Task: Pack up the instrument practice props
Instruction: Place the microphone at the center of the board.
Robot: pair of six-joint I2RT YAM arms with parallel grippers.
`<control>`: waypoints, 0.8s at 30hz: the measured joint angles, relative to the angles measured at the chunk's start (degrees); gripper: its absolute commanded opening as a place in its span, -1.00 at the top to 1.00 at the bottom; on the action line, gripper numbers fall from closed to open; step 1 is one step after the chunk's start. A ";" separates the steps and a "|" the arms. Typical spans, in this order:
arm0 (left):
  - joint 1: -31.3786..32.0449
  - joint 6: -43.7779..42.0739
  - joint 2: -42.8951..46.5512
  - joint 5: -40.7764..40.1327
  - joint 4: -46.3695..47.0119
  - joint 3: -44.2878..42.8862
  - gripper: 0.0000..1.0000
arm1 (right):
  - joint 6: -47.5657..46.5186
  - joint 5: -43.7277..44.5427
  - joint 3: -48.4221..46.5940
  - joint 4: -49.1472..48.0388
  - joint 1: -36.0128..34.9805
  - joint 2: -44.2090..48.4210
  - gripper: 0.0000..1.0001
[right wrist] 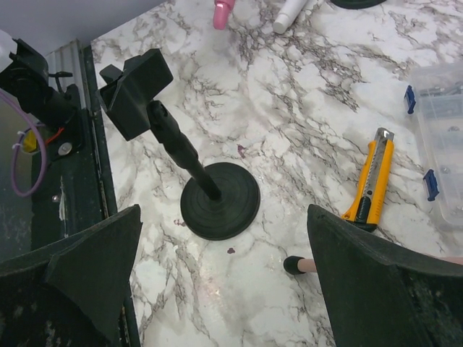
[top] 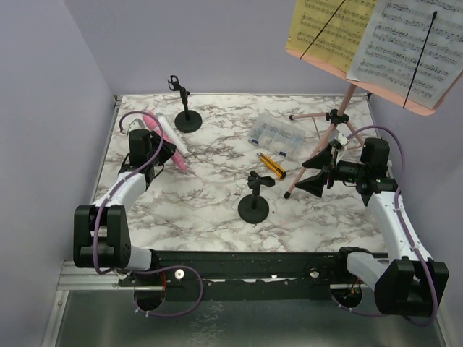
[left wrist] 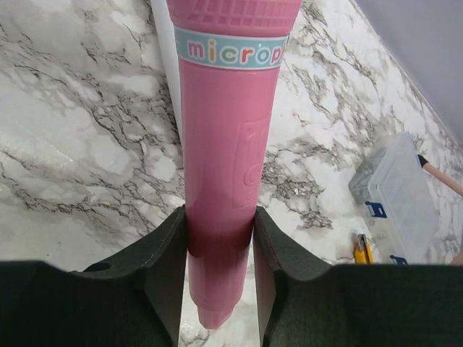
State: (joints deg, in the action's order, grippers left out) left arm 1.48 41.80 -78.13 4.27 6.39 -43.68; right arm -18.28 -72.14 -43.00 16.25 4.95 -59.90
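Observation:
My left gripper (top: 162, 150) is shut on the lower handle of the pink microphone (left wrist: 228, 144), which points away from it over the left of the table. The white microphone (top: 171, 134) lies right beside the pink one. One black mic holder (top: 254, 208) stands mid-table, the other (top: 189, 119) near the back. The pink tripod music rack (top: 338, 121) stands at the right with a yellow page (top: 329, 29) and a white page (top: 409, 47) of sheet music on it. My right gripper (right wrist: 224, 220) is open and empty, just right of the near holder (right wrist: 220, 200) and beside a rack foot (right wrist: 298, 265).
A clear plastic compartment box (top: 275, 134) sits at centre back, with a yellow-and-black utility knife (top: 271, 165) in front of it. Walls close in the left, back and right. The rack's legs spread over the right side of the marble table (top: 217, 181).

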 measured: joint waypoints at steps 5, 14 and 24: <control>-3.50 0.00 -5.81 2.21 0.48 -2.56 1.00 | -0.48 0.52 0.00 0.00 0.00 0.35 -0.99; -7.39 0.37 -16.81 7.37 0.61 -8.13 0.97 | -1.18 0.74 0.13 0.15 0.00 0.70 -0.99; -8.83 0.90 -26.18 11.85 -2.08 -17.68 0.78 | -1.38 0.74 0.33 0.20 0.00 1.25 -1.00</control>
State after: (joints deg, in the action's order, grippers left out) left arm -7.35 42.70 -104.31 16.12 4.32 -61.36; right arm -19.66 -71.40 -42.68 16.45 4.95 -58.65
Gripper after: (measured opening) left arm 0.376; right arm 0.997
